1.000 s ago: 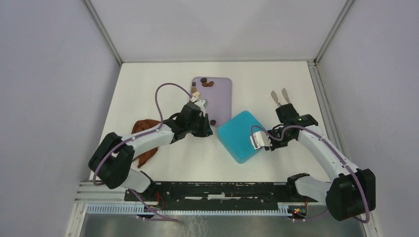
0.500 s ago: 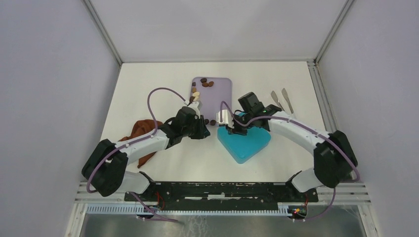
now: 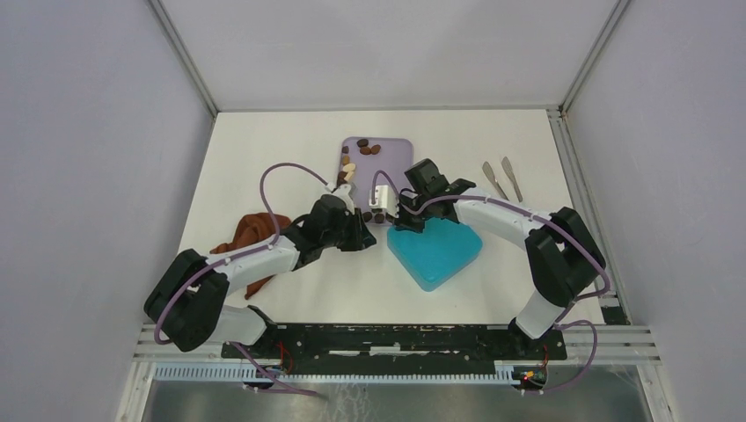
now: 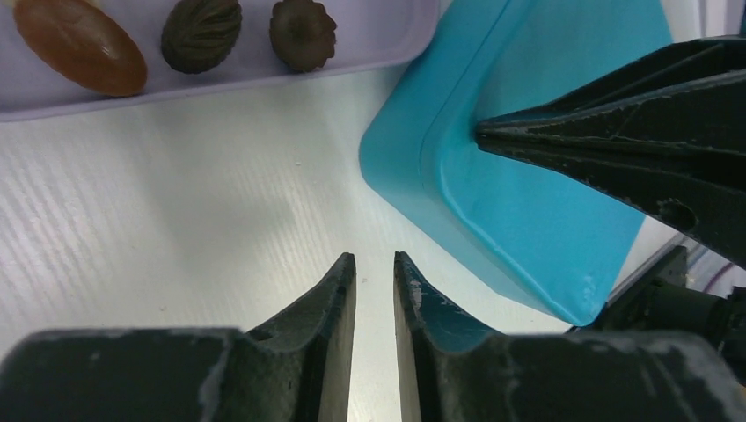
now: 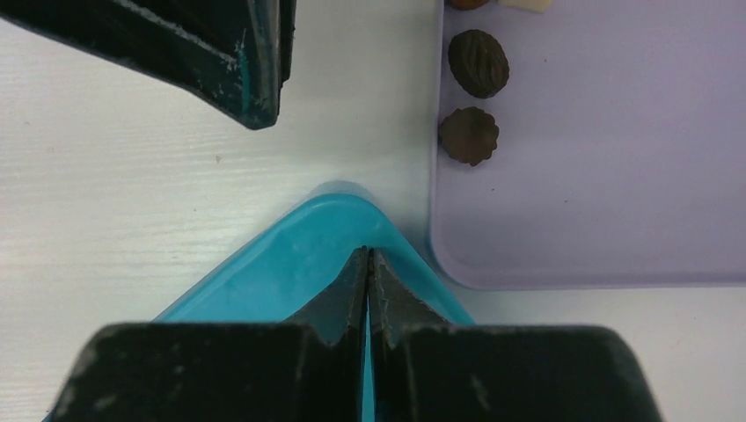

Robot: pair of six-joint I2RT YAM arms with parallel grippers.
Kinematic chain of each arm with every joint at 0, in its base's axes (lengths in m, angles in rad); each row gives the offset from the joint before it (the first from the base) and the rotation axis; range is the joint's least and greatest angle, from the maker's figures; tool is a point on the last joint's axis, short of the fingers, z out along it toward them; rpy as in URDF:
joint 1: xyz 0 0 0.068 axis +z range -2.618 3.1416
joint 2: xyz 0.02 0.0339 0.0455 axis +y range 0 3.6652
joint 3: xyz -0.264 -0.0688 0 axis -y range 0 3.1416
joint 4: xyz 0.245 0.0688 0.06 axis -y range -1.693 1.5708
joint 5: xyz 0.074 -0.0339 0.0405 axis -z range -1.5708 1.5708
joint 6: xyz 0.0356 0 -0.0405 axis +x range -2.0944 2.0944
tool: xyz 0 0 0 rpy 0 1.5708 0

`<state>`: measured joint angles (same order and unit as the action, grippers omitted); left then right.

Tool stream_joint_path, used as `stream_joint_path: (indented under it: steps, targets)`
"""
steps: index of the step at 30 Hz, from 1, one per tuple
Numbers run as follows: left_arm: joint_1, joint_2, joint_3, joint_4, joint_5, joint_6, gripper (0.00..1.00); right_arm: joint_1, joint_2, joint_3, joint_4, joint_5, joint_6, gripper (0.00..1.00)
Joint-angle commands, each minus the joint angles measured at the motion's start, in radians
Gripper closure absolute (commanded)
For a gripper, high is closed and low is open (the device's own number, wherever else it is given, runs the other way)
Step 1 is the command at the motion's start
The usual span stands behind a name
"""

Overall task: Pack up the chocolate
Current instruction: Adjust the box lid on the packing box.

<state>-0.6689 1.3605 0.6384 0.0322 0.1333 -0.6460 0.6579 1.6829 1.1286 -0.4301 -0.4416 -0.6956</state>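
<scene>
Small dark, mid-brown and cream chocolates [image 3: 368, 148] lie on a lilac tray [image 3: 396, 167]. Three of them [image 4: 201, 31] sit near its front edge, and two [image 5: 469, 134] also show in the right wrist view. The closed teal box [image 3: 437, 249] stands just in front of the tray. My right gripper [image 3: 393, 223] is shut, its tips [image 5: 368, 253] over the box's left corner [image 5: 290, 272]. My left gripper [image 3: 373, 237] is empty over bare table beside that corner, its jaws [image 4: 374, 259] a narrow gap apart.
A reddish-brown cloth [image 3: 255, 236] lies under my left arm at the left. Two metal tools [image 3: 500, 176] lie at the right of the table. Grey walls enclose the table on three sides.
My right arm swung from the right side, near the metal tools, over to the box's left corner. The box stayed in place. My left gripper barely moved.
</scene>
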Motion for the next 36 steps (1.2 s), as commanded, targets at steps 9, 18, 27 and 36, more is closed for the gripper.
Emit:
stream_joint_path:
  steps: [9, 18, 27, 36]
  targets:
    - [-0.082, -0.015, -0.042, 0.387, 0.221, -0.224, 0.69, -0.043, -0.025, 0.011, -0.097, -0.011, 0.008, 0.93]
    - [-0.170, 0.176, 0.010, 0.424, 0.189, -0.259, 0.73, -0.075, -0.034, 0.011, -0.106, -0.120, 0.022, 0.92]
    - [-0.167, 0.305, 0.064, 0.297, 0.093, -0.247, 0.74, -0.156, -0.085, 0.022, -0.119, -0.139, 0.042, 0.92]
    - [-0.148, 0.383, 0.032, 0.343, 0.110, -0.276, 0.75, -0.234, -0.179, 0.083, -0.159, 0.016, -0.051, 0.91]
